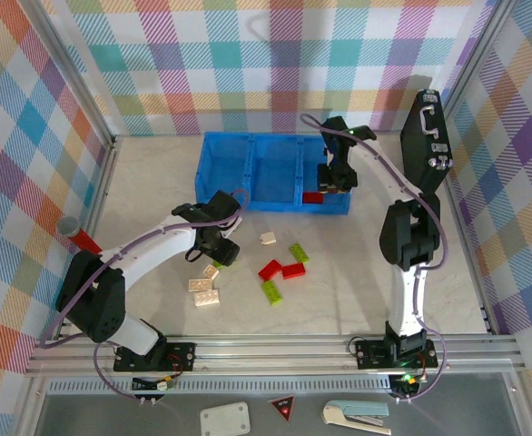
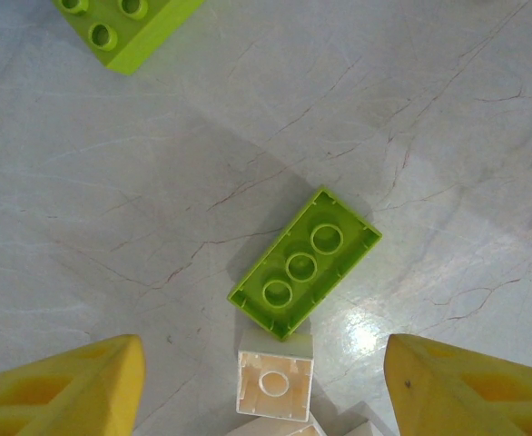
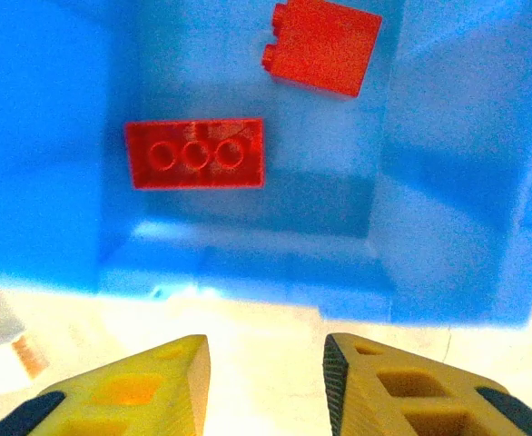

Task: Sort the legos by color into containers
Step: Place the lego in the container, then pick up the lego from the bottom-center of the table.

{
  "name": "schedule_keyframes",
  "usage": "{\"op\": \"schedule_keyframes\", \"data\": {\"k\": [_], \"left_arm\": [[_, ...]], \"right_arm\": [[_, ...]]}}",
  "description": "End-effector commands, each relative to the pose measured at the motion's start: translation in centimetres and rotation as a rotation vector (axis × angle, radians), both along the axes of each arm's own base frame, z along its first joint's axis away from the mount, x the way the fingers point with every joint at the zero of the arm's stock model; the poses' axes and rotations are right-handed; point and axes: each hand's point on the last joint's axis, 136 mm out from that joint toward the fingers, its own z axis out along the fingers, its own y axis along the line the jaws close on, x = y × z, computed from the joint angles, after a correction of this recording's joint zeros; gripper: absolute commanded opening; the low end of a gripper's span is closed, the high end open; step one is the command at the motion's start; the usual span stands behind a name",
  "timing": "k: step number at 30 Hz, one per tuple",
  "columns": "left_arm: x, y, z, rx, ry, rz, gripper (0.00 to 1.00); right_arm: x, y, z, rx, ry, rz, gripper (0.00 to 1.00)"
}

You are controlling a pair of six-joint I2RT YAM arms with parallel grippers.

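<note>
The blue tray (image 1: 248,173) has three compartments and stands at the back centre. My right gripper (image 1: 331,183) hovers open and empty over the near wall (image 3: 248,272) of its right compartment, fingers (image 3: 157,381) apart. Two red bricks (image 3: 195,154) (image 3: 325,45) lie inside that compartment. My left gripper (image 1: 221,256) is open above the table with nothing between its fingers (image 2: 62,386). Below it lie an upside-down lime brick (image 2: 304,263) and an upside-down cream brick (image 2: 275,386), touching each other. Loose bricks lie mid-table: red (image 1: 270,269) (image 1: 294,270), lime (image 1: 299,252) (image 1: 271,292), cream (image 1: 268,239) (image 1: 206,298).
A red cylinder with a grey cap (image 1: 77,232) lies at the left wall. A black briefcase (image 1: 429,136) leans against the right wall. Another lime brick (image 2: 125,27) sits at the top left of the left wrist view. An aluminium rail (image 1: 266,350) borders the near edge.
</note>
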Motion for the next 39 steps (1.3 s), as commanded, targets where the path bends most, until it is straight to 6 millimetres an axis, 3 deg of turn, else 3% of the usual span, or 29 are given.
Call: {"op": "schedule_keyframes", "data": {"k": [1, 10, 21, 30, 39], "left_arm": [[0.1, -0.1, 1.2, -0.026, -0.013, 0.001, 0.7], [0.0, -0.2, 1.1, -0.032, -0.005, -0.001, 0.7], [0.0, -0.2, 1.1, -0.032, -0.005, -0.002, 0.7], [0.0, -0.1, 1.0, -0.027, -0.005, 0.001, 0.7], [0.1, -0.1, 1.1, -0.025, -0.012, 0.002, 0.7]], "right_arm": [[-2.1, 0.4, 1.3, 0.018, 0.004, 0.028, 0.4], [-7.2, 0.7, 2.1, 0.03, 0.021, 0.042, 0.42], [-13.4, 2.7, 1.2, 0.041, 0.061, 0.063, 0.46], [-17.8, 4.5, -1.3, 0.063, 0.102, 0.054, 0.48], [-21.1, 8.0, -4.4, 0.027, 0.16, 0.13, 0.56]]}}
